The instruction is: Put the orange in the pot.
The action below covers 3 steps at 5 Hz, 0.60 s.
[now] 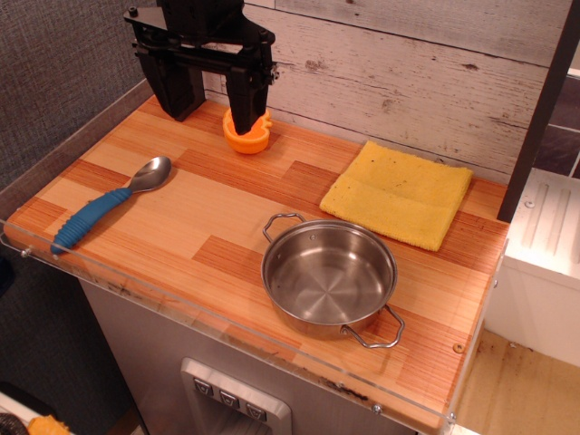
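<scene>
The orange (246, 136) is a small bright-orange toy half fruit resting on the wooden table near the back wall. My black gripper (211, 113) hangs over the back left of the table with its jaws wide apart. Its right finger (245, 104) hangs well above the height of the orange and hides part of it; its left finger (178, 95) stands well to the orange's left. The gripper holds nothing. The pot (329, 276) is a shallow shiny steel pot with two wire loop handles, empty, near the table's front right.
A spoon with a blue handle (107, 205) lies at the front left. A yellow cloth (399, 192) lies at the back right. A plank wall stands right behind the table, and a clear plastic lip (227, 331) runs along the front edge.
</scene>
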{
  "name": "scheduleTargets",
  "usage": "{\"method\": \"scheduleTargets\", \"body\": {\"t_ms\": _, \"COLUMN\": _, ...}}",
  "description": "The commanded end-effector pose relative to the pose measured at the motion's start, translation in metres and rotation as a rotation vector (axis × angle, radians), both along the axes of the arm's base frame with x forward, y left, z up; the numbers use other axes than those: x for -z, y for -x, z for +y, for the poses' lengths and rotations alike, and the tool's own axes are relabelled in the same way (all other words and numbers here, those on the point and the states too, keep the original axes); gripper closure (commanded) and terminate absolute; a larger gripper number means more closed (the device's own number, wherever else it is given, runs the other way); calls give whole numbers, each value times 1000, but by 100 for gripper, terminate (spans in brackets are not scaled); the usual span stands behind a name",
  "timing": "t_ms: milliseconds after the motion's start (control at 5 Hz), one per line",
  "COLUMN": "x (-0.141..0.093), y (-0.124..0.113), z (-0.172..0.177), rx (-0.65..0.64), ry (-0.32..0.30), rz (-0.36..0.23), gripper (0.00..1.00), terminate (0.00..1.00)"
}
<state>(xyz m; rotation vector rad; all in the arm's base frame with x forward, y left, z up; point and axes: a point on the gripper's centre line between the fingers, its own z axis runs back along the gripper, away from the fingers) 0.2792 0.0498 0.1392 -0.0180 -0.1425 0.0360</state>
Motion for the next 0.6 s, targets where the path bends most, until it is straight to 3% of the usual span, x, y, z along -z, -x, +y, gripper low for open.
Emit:
{"method": "scheduleTargets", "body": {"t_ms": 0, "x": 0, "y": 0, "z": 0, "rx": 0, "ry": 0, "rz": 0, "gripper": 0, "terminate": 0}}
{"method": "scheduleTargets", "body": {"t_ms": 200, "x": 17, "y": -24, "z": 7, "rx": -91, "ry": 40, "rz": -6, "gripper": 0, "terminate": 0}}
{"method": "scheduleTargets", "body": {"t_ms": 400, "x": 32, "y": -60, "z": 24, "rx": -156, "ry": 22, "rz": 7, "gripper": 0, "terminate": 0}}
